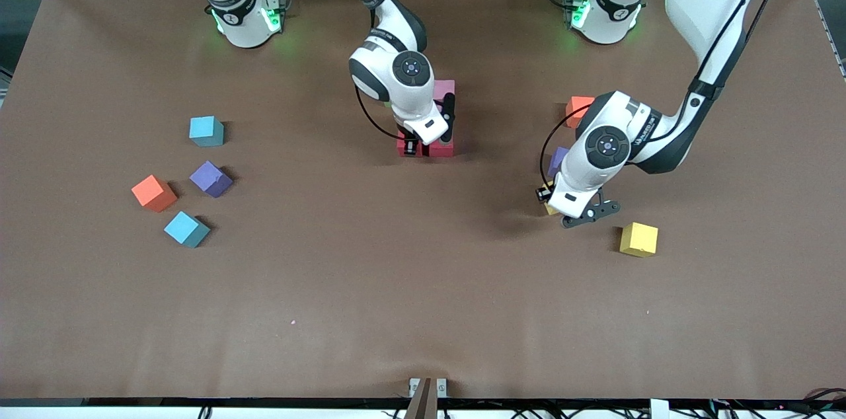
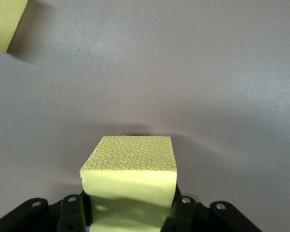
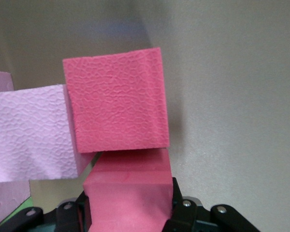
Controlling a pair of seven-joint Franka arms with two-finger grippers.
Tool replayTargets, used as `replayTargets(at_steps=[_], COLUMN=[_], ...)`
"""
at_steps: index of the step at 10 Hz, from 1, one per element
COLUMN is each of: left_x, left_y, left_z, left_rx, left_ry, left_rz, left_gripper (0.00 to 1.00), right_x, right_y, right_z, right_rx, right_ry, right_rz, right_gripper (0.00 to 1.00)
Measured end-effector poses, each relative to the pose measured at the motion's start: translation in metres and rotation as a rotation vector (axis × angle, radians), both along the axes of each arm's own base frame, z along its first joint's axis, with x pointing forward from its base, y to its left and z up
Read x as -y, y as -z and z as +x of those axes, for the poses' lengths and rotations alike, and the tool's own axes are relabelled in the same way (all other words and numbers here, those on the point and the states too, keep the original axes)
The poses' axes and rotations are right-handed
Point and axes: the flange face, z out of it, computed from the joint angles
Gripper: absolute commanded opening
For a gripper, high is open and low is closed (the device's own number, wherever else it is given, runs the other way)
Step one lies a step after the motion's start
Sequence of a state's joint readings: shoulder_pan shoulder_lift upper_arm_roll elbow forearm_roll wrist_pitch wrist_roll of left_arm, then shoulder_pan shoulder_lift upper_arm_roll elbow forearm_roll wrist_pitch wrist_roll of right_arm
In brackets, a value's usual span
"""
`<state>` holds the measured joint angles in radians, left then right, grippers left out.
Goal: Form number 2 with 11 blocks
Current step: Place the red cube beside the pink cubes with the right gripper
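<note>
Blocks half hidden: left pincer (image 2: 128, 217) pinches a yellow block (image 2: 129, 186); right pincer (image 3: 128, 212) pinches a red block (image 3: 128, 193).

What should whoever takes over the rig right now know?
Left end effector: shut on a yellow block, low over the table toward the left arm's end.
Right end effector: shut on a red block, at the started figure mid-table, beside another red block and a pink block.
Done: only a few blocks grouped.
Left: the rest of the 2. Loose: two light blue, purple, orange, a second yellow, plus orange and purple beside the left arm.
</note>
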<state>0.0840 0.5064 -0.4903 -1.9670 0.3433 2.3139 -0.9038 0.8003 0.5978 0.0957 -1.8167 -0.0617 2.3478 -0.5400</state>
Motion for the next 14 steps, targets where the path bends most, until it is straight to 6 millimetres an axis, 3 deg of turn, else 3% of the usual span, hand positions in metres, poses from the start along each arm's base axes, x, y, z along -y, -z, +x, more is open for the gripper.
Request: replayTargets(at_steps=[14], left_x=[-0.0006], left_y=[-0.0033], left_z=[-0.0001], left_rx=[0.003], left_ry=[0.000], left_rz=[0.004], left_gripper=[0.52], right_x=[-0.0066], right_y=[-0.0002], right_z=[-0.0003], right_rx=[0.004], right_ry=[-0.003], right_rz=[0.005], right_gripper=[0.11])
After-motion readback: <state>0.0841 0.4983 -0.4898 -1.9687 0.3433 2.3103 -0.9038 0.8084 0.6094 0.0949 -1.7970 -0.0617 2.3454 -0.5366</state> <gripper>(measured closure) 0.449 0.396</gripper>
